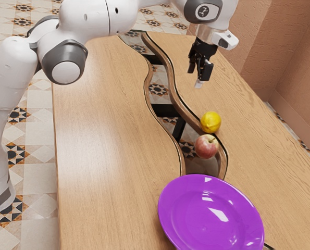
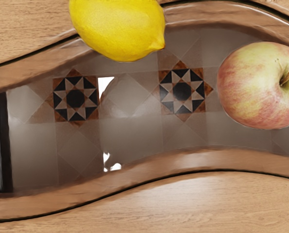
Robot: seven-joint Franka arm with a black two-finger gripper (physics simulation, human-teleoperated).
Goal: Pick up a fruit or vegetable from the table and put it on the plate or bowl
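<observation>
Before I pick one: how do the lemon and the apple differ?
The lemon is yellow and oval with a pointed tip; the apple is red-yellow, round, with a stem. The apple looks slightly bigger. The apple lies nearer the plate than the lemon. Both rest ungrasped along the glass strip.

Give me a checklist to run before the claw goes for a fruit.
1. Claw open and empty: ok.
2. Claw over a fruit: not ok; it hangs apart from the lemon and the apple.
3. Lemon and apple apart from each other, nothing on top of them: ok.
4. Plate bare: ok.
5. Fruit will stay put when touched: cannot tell.
</observation>
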